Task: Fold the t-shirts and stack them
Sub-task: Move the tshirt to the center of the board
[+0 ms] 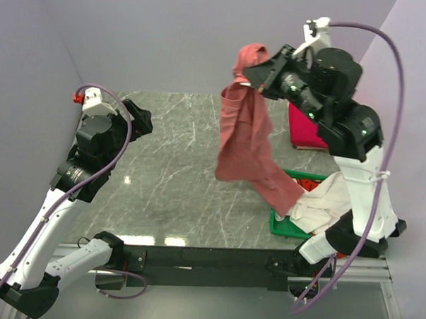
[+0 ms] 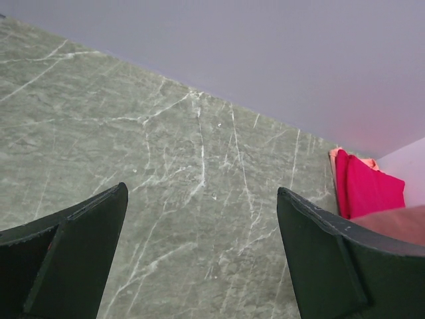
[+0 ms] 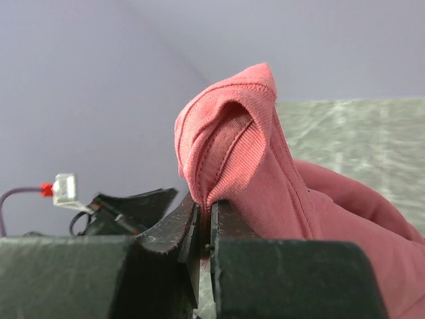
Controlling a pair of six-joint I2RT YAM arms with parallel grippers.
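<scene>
Table point(image 1: 163, 171): grey-green marbled top, lavender walls behind and to the sides. The salmon-red t-shirt point(image 1: 242, 139) is the biggest item. It hangs in the air over the right half, bunched and creased, and its lower end runs down to the green tray point(image 1: 281, 227) at the near right. The white t-shirt point(image 1: 324, 203) sits crumpled in that tray, spilling over the rim. The crimson-pink t-shirt point(image 1: 302, 131) lies folded flat at the far right by the wall. Right gripper point(image 3: 206, 219) is up high, jaws pinched tight on a ribbed fold of the salmon cloth. Left gripper point(image 2: 202, 199) has its jaws spread wide with nothing between them, over bare table at the left.
</scene>
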